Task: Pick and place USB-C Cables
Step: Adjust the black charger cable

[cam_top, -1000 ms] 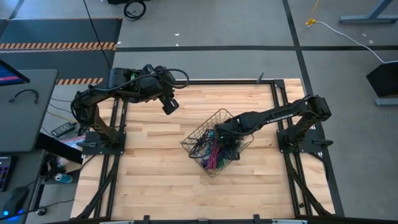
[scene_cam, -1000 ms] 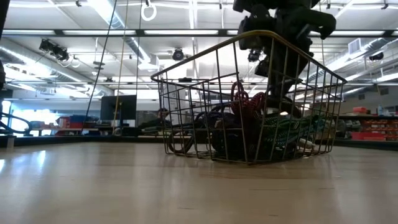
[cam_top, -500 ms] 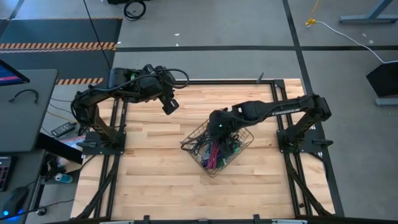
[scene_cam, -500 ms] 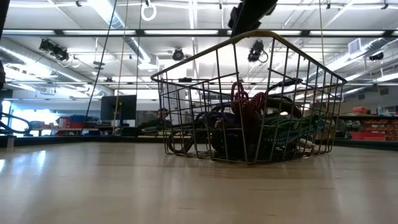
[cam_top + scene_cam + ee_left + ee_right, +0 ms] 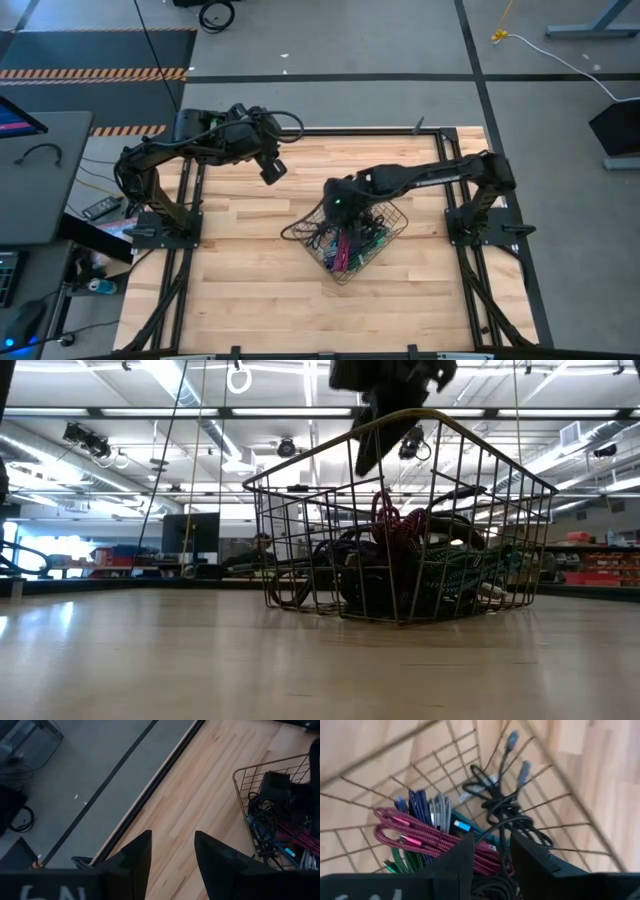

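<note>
The left gripper (image 5: 273,170) hangs above the table (image 5: 250,290) near its far left corner, well apart from the basket (image 5: 392,212). Its two dark fingers (image 5: 135,857) stand apart with bare wood showing between them and nothing held.

Right of the table's middle sits the wire basket (image 5: 300,480), resting flat and turned diagonally. The cables (image 5: 345,245) lie heaped inside it: a magenta braided bundle (image 5: 420,840) beside blue and grey ones (image 5: 427,807), a teal one with a light blue plug (image 5: 462,826), green at the edge (image 5: 400,862), and a tangle of black cable (image 5: 505,815) with grey plugs reaching toward the basket wall. A loop of the right gripper's own black wire reaches past the basket's left rim.

The right gripper (image 5: 338,203) hovers over the basket's far left rim, raised above the heap. Its fingers (image 5: 465,855) are parted, with the cables seen through the gap and nothing between them.
</note>
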Robot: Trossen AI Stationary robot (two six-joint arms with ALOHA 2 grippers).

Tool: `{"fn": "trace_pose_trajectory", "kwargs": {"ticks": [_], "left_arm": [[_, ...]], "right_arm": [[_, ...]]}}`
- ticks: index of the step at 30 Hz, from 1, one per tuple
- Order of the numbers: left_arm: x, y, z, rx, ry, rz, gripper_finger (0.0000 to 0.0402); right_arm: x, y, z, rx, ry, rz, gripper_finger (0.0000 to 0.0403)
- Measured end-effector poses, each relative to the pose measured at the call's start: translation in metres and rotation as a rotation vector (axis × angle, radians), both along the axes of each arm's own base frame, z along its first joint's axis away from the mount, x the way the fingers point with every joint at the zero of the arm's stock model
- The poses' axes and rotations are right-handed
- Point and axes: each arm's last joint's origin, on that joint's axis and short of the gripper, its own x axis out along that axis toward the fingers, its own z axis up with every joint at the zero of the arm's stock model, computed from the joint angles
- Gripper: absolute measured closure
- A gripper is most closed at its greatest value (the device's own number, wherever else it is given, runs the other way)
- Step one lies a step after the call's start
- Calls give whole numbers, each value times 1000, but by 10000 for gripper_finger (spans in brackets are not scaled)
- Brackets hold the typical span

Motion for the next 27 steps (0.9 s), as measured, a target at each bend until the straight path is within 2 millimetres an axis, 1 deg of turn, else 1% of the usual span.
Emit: {"fn": "trace_pose_trajectory", "kwargs": {"ticks": [6,10,13,19,24,27], "left_arm": [[-1,0,-1,-2,17,1,246],[-1,0,-1,-1,18,0,246],[-1,0,-1,1,20,-3,246],[-1,0,-1,1,20,-3,246],[-1,0,-1,9,30,-14,246],[-1,0,-1,12,33,-18,246]], "right_arm": [[13,1,-33,-52,97,72,270],[18,-1,-46,-100,138,99,270],[19,-1,-54,-82,177,98,270],[16,2,-55,-48,206,95,270],[15,4,-53,50,215,19,270],[16,9,-54,66,213,30,270]]}}
